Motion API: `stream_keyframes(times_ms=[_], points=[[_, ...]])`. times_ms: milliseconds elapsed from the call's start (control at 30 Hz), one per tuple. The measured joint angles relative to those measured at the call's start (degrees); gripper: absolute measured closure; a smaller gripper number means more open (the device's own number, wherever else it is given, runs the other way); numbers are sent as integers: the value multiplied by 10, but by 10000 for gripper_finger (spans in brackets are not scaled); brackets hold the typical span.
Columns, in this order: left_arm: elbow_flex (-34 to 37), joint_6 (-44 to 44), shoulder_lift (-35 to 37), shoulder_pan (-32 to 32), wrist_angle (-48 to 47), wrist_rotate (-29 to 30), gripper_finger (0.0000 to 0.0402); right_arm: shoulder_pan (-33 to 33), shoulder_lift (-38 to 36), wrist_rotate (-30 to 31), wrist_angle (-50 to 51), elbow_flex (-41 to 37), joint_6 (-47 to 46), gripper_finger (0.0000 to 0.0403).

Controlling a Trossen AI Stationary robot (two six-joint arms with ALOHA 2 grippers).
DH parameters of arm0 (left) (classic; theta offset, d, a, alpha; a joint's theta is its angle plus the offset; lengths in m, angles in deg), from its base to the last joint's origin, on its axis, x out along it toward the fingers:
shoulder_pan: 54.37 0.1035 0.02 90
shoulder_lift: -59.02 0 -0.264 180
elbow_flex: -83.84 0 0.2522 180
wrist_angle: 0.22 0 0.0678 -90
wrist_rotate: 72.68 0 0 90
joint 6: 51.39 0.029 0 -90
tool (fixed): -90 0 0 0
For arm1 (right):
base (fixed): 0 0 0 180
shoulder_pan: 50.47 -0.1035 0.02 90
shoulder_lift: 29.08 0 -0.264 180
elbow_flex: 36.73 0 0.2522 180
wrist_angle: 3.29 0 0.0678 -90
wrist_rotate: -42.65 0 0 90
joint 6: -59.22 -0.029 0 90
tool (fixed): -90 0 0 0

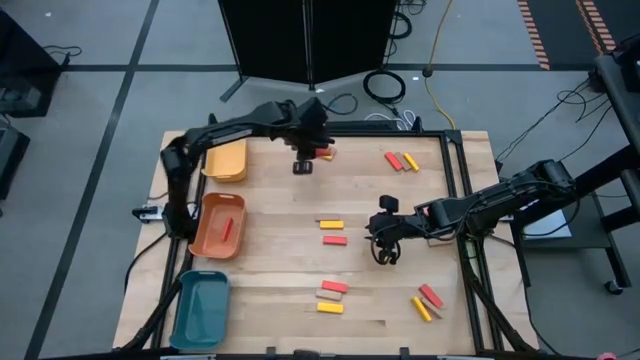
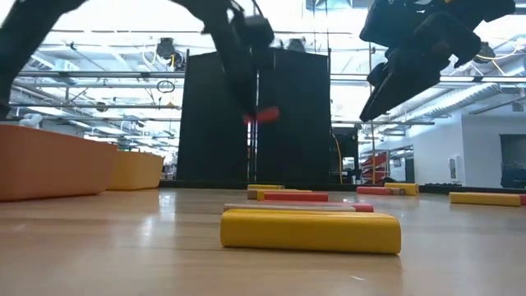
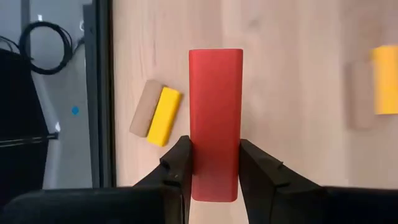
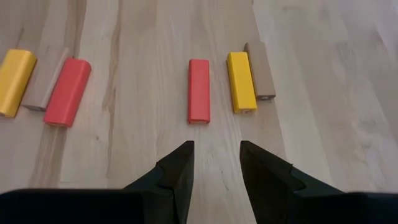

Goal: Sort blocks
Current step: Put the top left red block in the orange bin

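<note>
My left gripper [image 1: 315, 152] is shut on a red block [image 3: 215, 124], which hangs above the table's far middle [image 2: 261, 115]. Under it, by the far edge, a yellow block and a tan block [image 3: 157, 115] lie flat side by side. My right gripper [image 4: 214, 165] hovers open over the table's right middle [image 1: 385, 248] with nothing between its fingers. Ahead of it lie a red block [image 4: 199, 99], a yellow block [image 4: 240, 81] and a tan block [image 4: 261, 70]. More red, yellow and tan blocks lie flat in small groups on the table. My left gripper pinches the red block by its two long sides [image 3: 194, 163] between the two fingers, near one end. The fingers slant down from above toward the table's right, and the block runs on along them past their tips. It is lifted clear of the table.
Three trays stand along the left edge: a yellow tray [image 1: 226, 160], an orange tray [image 1: 205, 238] with a red block [image 1: 229, 227] in it, and a teal tray [image 1: 200, 308]. Block groups lie at the far right [image 1: 400, 160], middle [image 1: 332, 232], near middle [image 1: 331, 297] and near right [image 1: 427, 301].
</note>
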Motion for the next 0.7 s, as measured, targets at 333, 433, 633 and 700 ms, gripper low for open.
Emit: stream_keyframes(times_ms=[333,433,633,700], points=[[0,-121,127,-69,-103,0,315,1,0,-2,-8,0,7,280],[4,-167,151,-97,-138,0,315,1,0,-2,-8,0,8,280],[83,-284,204,-157,-148,4,315,1,0,-2,-8,0,10,280],[125,-337,228,-180,-153,5,315,1,0,-2,-8,0,12,280]])
